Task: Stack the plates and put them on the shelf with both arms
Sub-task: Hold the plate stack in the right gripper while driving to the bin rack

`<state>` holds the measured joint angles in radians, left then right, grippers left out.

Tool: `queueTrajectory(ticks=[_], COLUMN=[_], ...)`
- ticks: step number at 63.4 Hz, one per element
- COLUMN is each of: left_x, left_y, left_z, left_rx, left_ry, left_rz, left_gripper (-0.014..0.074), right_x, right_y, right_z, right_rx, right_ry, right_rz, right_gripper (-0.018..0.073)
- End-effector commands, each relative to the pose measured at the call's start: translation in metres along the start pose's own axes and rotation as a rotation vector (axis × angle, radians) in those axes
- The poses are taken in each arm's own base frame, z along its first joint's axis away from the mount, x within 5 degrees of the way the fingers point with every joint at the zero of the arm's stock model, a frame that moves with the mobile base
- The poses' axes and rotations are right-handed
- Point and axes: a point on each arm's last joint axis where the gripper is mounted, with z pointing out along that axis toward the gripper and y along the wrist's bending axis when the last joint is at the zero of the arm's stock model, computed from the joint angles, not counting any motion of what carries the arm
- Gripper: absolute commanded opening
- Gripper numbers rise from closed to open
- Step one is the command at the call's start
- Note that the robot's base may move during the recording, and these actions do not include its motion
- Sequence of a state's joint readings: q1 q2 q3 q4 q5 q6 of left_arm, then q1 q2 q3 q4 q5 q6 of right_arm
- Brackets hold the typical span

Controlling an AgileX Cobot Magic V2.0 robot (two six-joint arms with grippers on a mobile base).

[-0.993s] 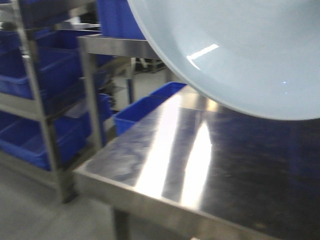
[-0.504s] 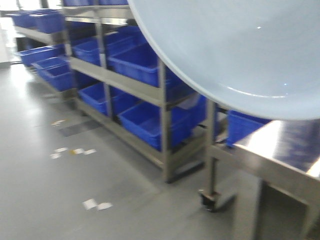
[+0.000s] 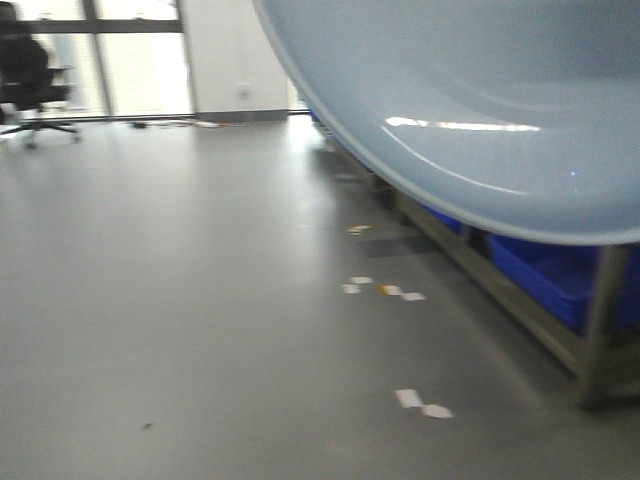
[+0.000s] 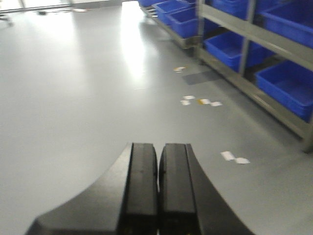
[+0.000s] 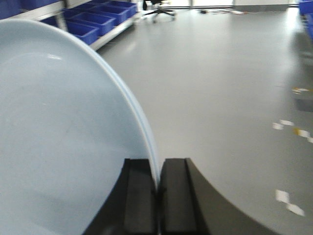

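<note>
Glossy pale-blue round plate point(image 5: 63, 122), rim pinched by right pincer point(image 5: 158, 169); matte black left pincer point(image 4: 158, 152) pressed together.

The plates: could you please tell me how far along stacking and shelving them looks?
Done: a plate is lifted; its rim shows a double edge, possibly two stacked, but that is unclear. In hand: the right gripper is shut on that rim; the left gripper is shut and empty. Left: placing on the shelf, which stands off to the side with blue crates.

A warehouse-like storeroom: long steel racks point(image 4: 274, 40) loaded with blue plastic crates point(image 4: 288, 88) line a wide, smooth grey floor point(image 3: 200, 300).
</note>
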<state>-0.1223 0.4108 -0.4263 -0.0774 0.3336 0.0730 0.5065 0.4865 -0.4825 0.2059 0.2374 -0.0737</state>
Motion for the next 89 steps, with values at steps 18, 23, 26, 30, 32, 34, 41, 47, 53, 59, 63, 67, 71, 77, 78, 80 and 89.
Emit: queueTrajectory(ticks=[18,23,26,30,32,34,41,47,53,59,63,67,71,77,78,80,89], left_x=[-0.0157,-0.0157,-0.0157,-0.0157,-0.0157,-0.0157,-0.0157,-0.0157,-0.0157,-0.0157,-0.0157,-0.0157,-0.0157,-0.0157,-0.0157,-0.0157,-0.0157], left_y=[0.0007,0.0007,0.0007,0.0007,0.0007,0.0007,0.0007,0.0007,0.0007,0.0007,0.0007,0.0007,0.0007,0.0007,0.0007,0.0007,0.0007], left_z=[-0.0023,-0.0023,-0.0023,-0.0023,-0.0023,-0.0023,-0.0023,-0.0023,-0.0023,-0.0023,-0.0023,-0.0023,-0.0023,-0.0023,-0.0023,-0.0023,-0.0023], left_rx=[-0.008,-0.008,-0.008,-0.008,-0.008,-0.008,-0.008,-0.008,-0.008,-0.008,-0.008,-0.008,-0.008,-0.008,-0.008,-0.008,-0.008], left_ry=[-0.105,-0.105,-0.105,-0.105,-0.105,-0.105,-0.105,-0.105,-0.105,-0.105,-0.105,-0.105,-0.105,-0.105,-0.105,-0.105,-0.105], left_rz=[-0.006,-0.006,-0.006,-0.006,-0.006,-0.006,-0.006,-0.006,-0.006,-0.006,-0.006,-0.006,-0.006,-0.006,-0.006,-0.006,-0.006], left_gripper=[0.0084,0.0084,0.0084,0.0084,0.0084,0.0084,0.0084,0.0084,0.0084,0.0084,0.0084,0.0084,0.0084,0.0084,0.0084,0.0084,0.0084], right_x=[-0.0200,-0.0200,-0.0200,-0.0200,-0.0200,-0.0200,-0.0200,-0.0200,-0.0199,-0.0199,-0.0199,-0.0198,-0.0198,-0.0198,-0.0198,-0.0198,-0.0198], right_y=[0.0005,0.0005,0.0005,0.0005,0.0005,0.0005,0.0005,0.0005,0.0005,0.0005,0.0005,0.0005,0.0005,0.0005,0.0005,0.0005,0.0005], right_z=[-0.0039,-0.0039,-0.0039,-0.0039,-0.0039,-0.0039,-0.0039,-0.0039,-0.0039,-0.0039,-0.0039,-0.0039,-0.0039,-0.0039,-0.0039,-0.0039,-0.0039], right_rx=[0.007,0.007,0.007,0.007,0.007,0.007,0.007,0.007,0.007,0.007,0.007,0.007,0.007,0.007,0.007,0.007,0.007], right_ry=[-0.135,-0.135,-0.135,-0.135,-0.135,-0.135,-0.135,-0.135,-0.134,-0.134,-0.134,-0.133,-0.133,-0.132,-0.132,-0.132,-0.132], right_rz=[-0.001,-0.001,-0.001,-0.001,-0.001,-0.001,-0.001,-0.001,-0.001,-0.001,-0.001,-0.001,-0.001,-0.001,-0.001,-0.001,-0.001], right_gripper=[0.0057,0.0057,0.0057,0.0057,0.0057,0.0057,0.0057,0.0057,0.0057,0.0057,0.0057,0.0057,0.0057,0.0057,0.0057,0.0057,0.0057])
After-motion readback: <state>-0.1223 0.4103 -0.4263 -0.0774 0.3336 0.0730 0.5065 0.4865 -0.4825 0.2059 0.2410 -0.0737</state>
